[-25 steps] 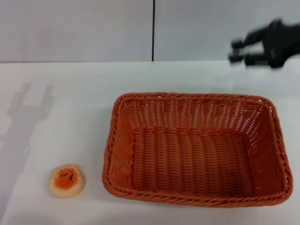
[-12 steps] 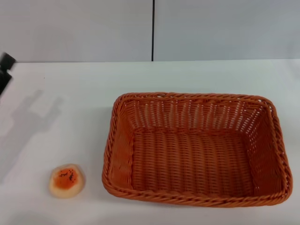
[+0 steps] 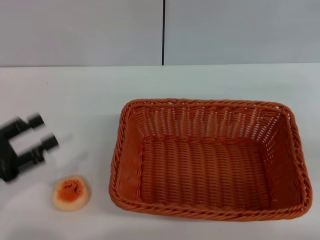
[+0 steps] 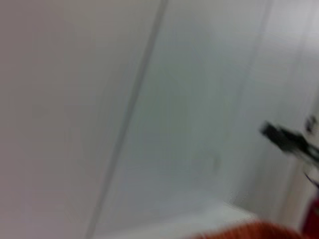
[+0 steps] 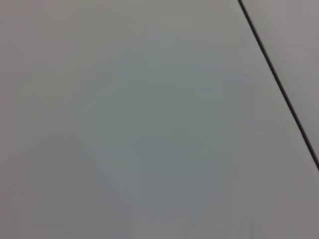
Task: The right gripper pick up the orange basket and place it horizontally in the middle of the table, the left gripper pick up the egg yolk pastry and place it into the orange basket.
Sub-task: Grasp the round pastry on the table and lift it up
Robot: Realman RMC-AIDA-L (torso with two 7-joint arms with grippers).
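The orange basket lies flat and lengthwise on the white table, from the middle to the right, with nothing in it. The egg yolk pastry sits on the table near the front left, just left of the basket. My left gripper hovers up and to the left of the pastry, blurred by motion, open with nothing between its fingers. A sliver of the orange basket shows in the left wrist view. The right gripper is out of view; its wrist view shows only grey wall.
A grey wall with a dark vertical seam stands behind the table. A blurred black shape shows far off in the left wrist view; what it is I cannot tell.
The right gripper left the view at the upper right. The left gripper came in from the left edge and moved down and right toward the pastry. Basket and pastry stayed put.
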